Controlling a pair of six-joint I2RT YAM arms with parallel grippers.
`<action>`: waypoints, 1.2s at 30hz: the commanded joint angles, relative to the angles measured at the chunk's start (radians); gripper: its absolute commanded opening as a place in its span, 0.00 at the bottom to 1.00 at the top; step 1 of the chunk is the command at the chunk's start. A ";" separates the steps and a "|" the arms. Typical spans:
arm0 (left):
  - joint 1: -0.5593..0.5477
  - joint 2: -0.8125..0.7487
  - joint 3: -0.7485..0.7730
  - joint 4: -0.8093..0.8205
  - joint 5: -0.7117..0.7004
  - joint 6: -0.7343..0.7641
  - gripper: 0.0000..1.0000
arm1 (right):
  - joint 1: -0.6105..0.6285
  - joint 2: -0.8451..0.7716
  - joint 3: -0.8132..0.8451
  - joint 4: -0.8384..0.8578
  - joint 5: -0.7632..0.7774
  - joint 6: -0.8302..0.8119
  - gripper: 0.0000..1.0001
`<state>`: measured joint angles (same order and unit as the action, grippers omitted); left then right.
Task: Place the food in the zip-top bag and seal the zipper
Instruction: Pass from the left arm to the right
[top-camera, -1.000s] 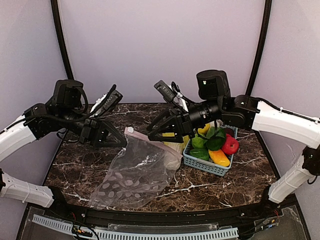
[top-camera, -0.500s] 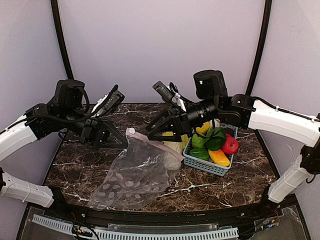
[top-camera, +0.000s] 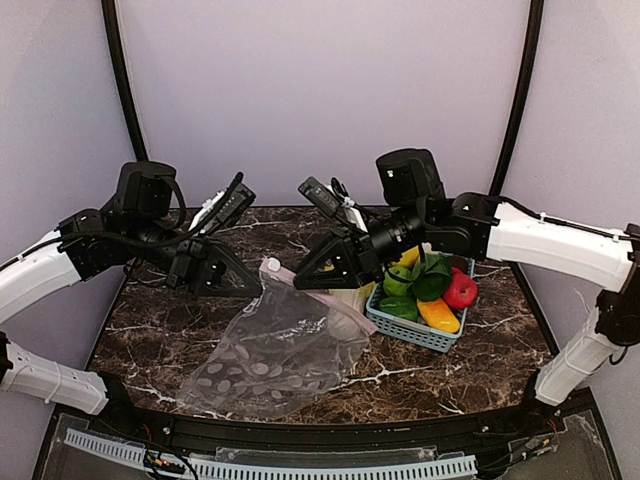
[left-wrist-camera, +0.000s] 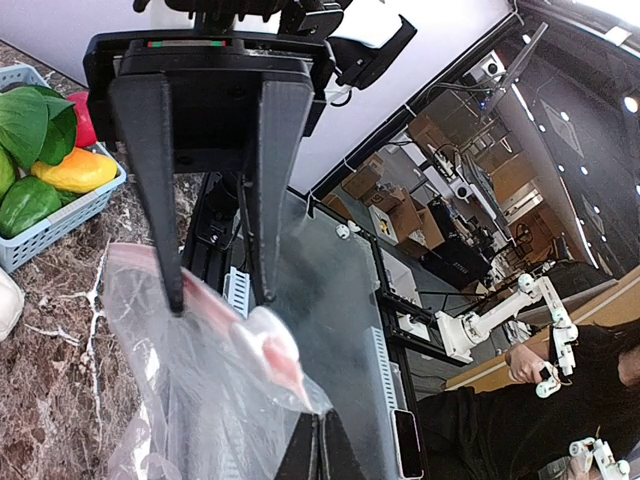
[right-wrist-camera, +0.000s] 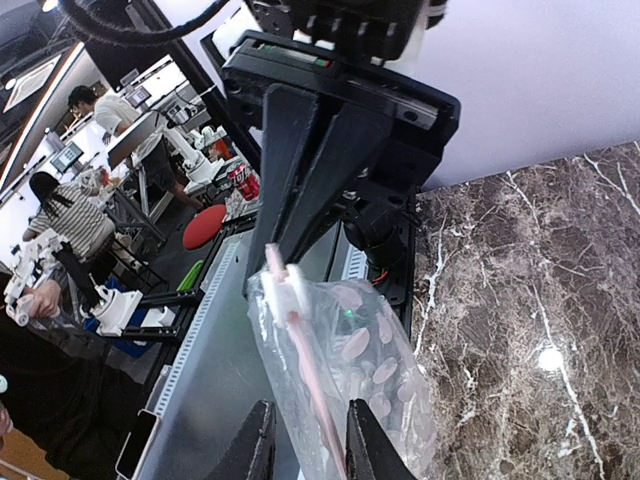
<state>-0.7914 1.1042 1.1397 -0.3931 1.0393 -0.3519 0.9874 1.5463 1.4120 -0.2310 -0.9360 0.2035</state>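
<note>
The clear zip-top bag (top-camera: 280, 350) hangs over the marble table, held up by its mouth. My left gripper (top-camera: 256, 288) is shut on the bag's corner by the white slider (right-wrist-camera: 285, 288); it also shows in its own view (left-wrist-camera: 318, 440). My right gripper (top-camera: 300, 280) is open, its fingers straddling the pinkish zipper (right-wrist-camera: 318, 395) close to the left gripper. No food shows in the bag. The lemon (top-camera: 407, 258), green apple (top-camera: 397, 283), orange-yellow pepper (top-camera: 438, 315) and red fruit (top-camera: 460, 290) lie in the basket. The pale napa cabbage (top-camera: 350, 297) stands beside it, partly behind the bag.
The light-blue slotted basket (top-camera: 412, 330) stands right of centre and also holds a green leafy vegetable (top-camera: 432, 275). Both arms reach in over the middle of the table. The table's near edge (top-camera: 320, 425) lies just below the bag's bottom.
My right gripper has moved left along the zipper toward my left gripper. The bag's mouth has shifted slightly right with the left gripper. The left gripper keeps its hold on the corner.
</note>
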 joint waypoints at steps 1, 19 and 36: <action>-0.006 0.008 -0.018 0.024 0.008 0.006 0.01 | -0.005 -0.049 -0.034 0.030 -0.016 0.012 0.17; -0.006 0.020 0.000 0.087 -0.166 0.010 0.78 | 0.000 -0.154 -0.134 0.102 0.164 0.067 0.00; -0.007 0.042 0.017 0.123 -0.223 0.008 0.55 | 0.009 -0.113 -0.103 0.065 0.200 0.074 0.00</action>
<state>-0.7925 1.1500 1.1389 -0.2989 0.8173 -0.3435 0.9890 1.4162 1.2896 -0.1650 -0.7532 0.2714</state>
